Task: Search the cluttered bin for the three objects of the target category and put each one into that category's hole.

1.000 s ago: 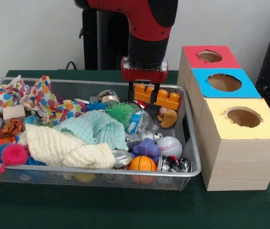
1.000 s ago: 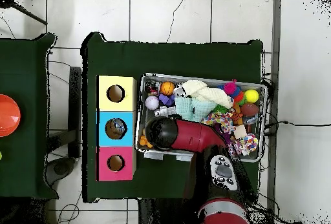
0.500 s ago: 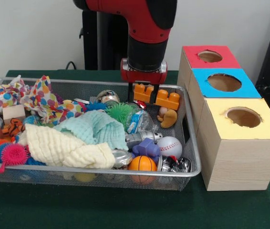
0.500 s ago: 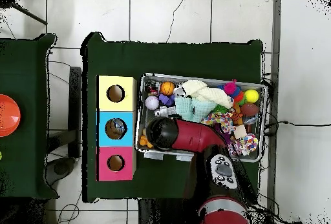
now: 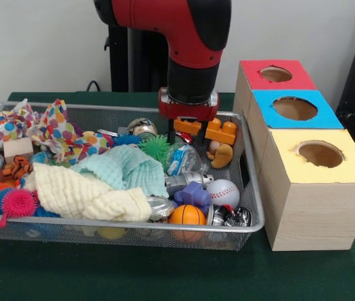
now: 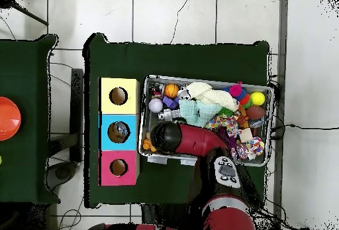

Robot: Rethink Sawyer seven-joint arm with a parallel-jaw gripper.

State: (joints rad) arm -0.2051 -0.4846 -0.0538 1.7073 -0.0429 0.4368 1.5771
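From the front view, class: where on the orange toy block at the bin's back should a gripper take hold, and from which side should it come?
Take the orange block across its narrow body, coming straight down from above. It lies long across the bin, studs up, its top clear. The gripper already hangs over its left end.

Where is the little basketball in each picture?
Front view: the basketball sits at the bin's near edge, toward its right end, below the white baseball.
Overhead view: the basketball is in the bin's top left part.
Shared landmark: the yellow-topped box stands nearest it.
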